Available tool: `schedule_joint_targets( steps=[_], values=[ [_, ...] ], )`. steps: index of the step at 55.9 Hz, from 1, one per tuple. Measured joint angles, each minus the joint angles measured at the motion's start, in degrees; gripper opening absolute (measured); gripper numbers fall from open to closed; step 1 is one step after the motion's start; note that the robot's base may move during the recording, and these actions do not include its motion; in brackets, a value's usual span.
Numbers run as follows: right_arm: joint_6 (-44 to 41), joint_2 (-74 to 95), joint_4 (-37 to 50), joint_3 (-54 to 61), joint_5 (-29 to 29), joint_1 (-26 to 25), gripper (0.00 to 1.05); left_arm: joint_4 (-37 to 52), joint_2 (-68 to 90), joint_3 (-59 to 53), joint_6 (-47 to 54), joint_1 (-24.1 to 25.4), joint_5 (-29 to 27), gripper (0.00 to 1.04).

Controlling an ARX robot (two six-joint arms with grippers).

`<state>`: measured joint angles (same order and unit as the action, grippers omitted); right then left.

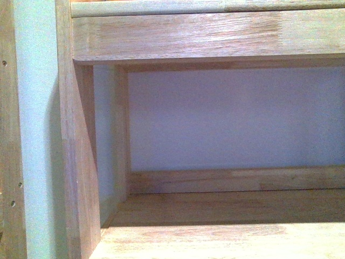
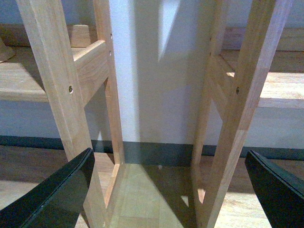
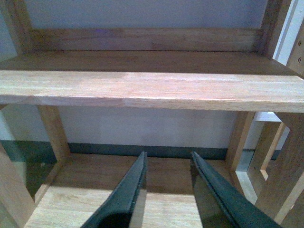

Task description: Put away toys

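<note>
A wooden shelving unit (image 1: 215, 32) fills the front view, its upright post (image 1: 75, 162) to the left, a shelf board (image 1: 226, 237) below and a wall (image 1: 237, 113) behind the open compartment. In the left wrist view, two neighbouring frames stand side by side with a gap between them, one post (image 2: 57, 90) and the other post (image 2: 242, 95) flanking the wall behind, floor (image 2: 142, 199) beneath. In the right wrist view, a shelf (image 3: 152, 88) lies above the floor, with a baseboard (image 3: 142, 151) running behind and below it.
</note>
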<state>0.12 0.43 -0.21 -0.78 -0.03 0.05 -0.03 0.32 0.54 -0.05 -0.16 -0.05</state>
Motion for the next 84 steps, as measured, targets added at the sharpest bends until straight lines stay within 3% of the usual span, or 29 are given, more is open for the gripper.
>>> schedule_joint_targets(
  steps=[11,19,84],
  values=[
    [0.0,0.0,0.0,0.0,0.0,0.0,0.83,0.0,0.0,0.0,0.0,0.0,0.0,0.98],
    [0.0,0.0,0.0,0.0,0.0,0.0,1.0,0.0,0.0,0.0,0.0,0.0,0.0,0.98],
    [0.0,0.0,0.0,0.0,0.0,0.0,0.98,0.0,0.0,0.0,0.0,0.0,0.0,0.98]
  ],
)
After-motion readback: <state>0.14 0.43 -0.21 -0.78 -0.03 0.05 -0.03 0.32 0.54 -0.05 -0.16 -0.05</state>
